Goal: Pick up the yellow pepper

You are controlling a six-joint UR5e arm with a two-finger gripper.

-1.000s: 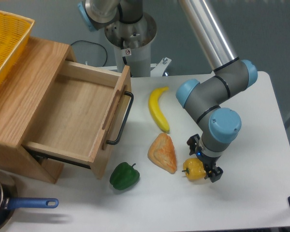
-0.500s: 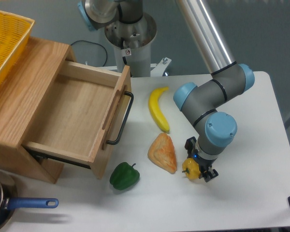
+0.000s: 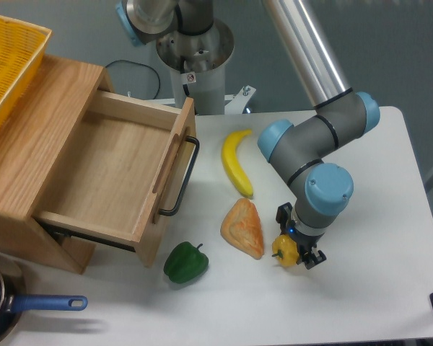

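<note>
The yellow pepper sits on the white desk, on the near right side. The pincer is down on top of it. One black finger shows on the far side of the pepper and the other one shows on its near right side, so the pepper is between them. The fingers look narrow around the pepper, but I cannot tell if they are squeezing it yet. The pepper looks like it is on the desk. Just left of the pepper lies a piece of orange bread, close but not touching. Farther away from us, beyond the bread, lies a long yellow banana. A green pepper sits near the front, left of the bread. On the left side stands a wooden box with its drawer pulled open, and the drawer has a black handle. A yellow basket rests on top of the box at the far left. In the near left corner is a pot with a blue handle.
</note>
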